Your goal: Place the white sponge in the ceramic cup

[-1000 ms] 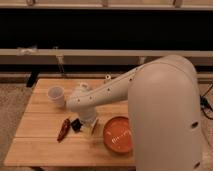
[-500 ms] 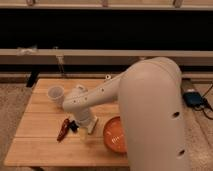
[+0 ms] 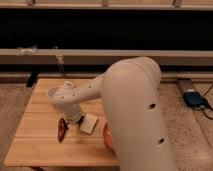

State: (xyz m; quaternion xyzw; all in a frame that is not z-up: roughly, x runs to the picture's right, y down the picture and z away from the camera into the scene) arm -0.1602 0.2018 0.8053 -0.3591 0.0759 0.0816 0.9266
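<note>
The white sponge (image 3: 89, 123) lies flat on the wooden table (image 3: 35, 142), between a thin dark-red item (image 3: 62, 129) and the orange bowl (image 3: 106, 138). My gripper (image 3: 77, 119) points down from the white wrist, just left of the sponge and close to the table top; its jaws stand open and hold nothing. The ceramic cup is partly hidden behind the wrist of my arm (image 3: 67, 96).
My big white arm (image 3: 135, 115) fills the right foreground and covers the right half of the table and most of the orange bowl. A low ledge and a dark wall run behind the table. A dark device with cables (image 3: 194, 98) lies on the floor at the right.
The arm has swung further left across the view, and its wrist now covers part of the spot where the cup showed. The gripper has come down beside the sponge. The sponge has not moved.
</note>
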